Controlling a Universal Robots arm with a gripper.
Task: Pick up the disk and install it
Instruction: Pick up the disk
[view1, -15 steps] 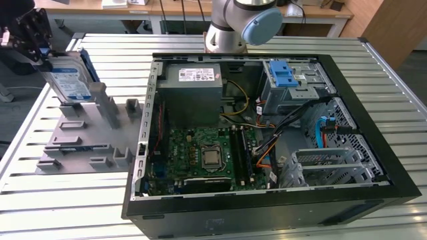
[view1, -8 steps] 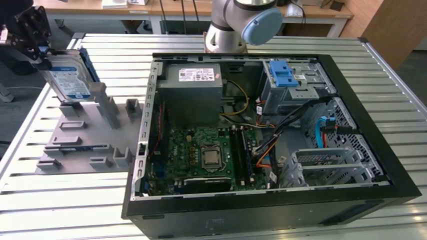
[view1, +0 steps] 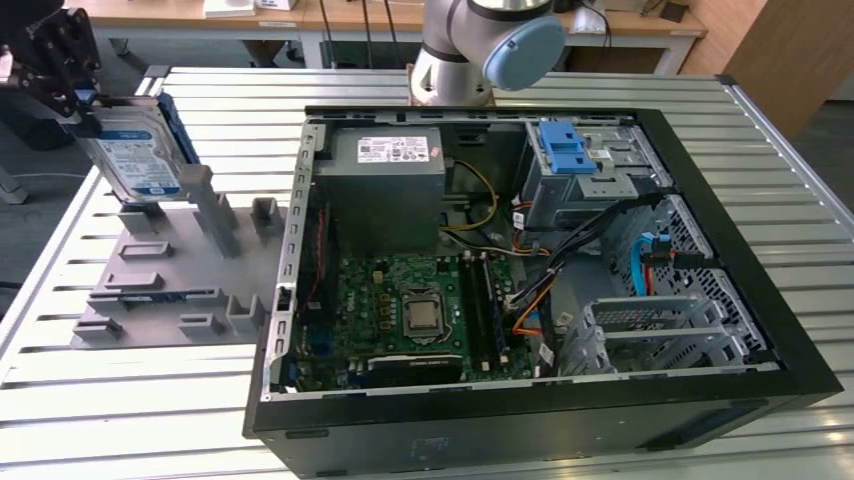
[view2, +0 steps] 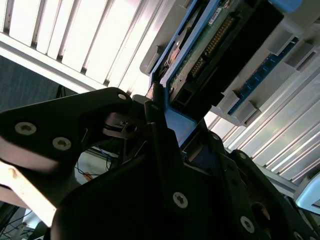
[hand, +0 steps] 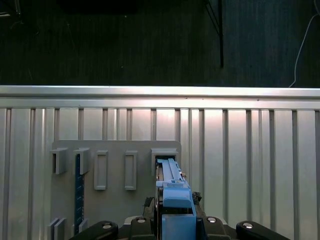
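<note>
Room: we see wooden desks (view1: 360, 15) behind the bench. The arm's base (view1: 461, 60) stands at the far edge, behind the case.
Surface: it is slatted aluminium (view1: 134, 420), with bare slats around the case and the holder.
Computer case (view1: 534, 420): it lies open on its side towards the exterior view's right, with the motherboard (view1: 414, 310) exposed.
Holder fixture (view1: 160, 290): this grey slotted plate lies just beside the case, on the exterior view's left.
Drive cage (view1: 587, 185): the silver cage with a blue latch (view1: 571, 150) sits in the case's far corner, well apart from the disk.
Disk (view1: 134, 160): it stands on edge with its long axis upright, directly under the gripper. Its lower end is at the mouth of a holder slot, and we cannot tell whether it is clear of the slot.
Gripper (view1: 83, 100): in both wrist views the jaws pinch the blue frame at the disk's top end (hand: 172, 185), one on each flat side (view2: 215, 45).
</note>
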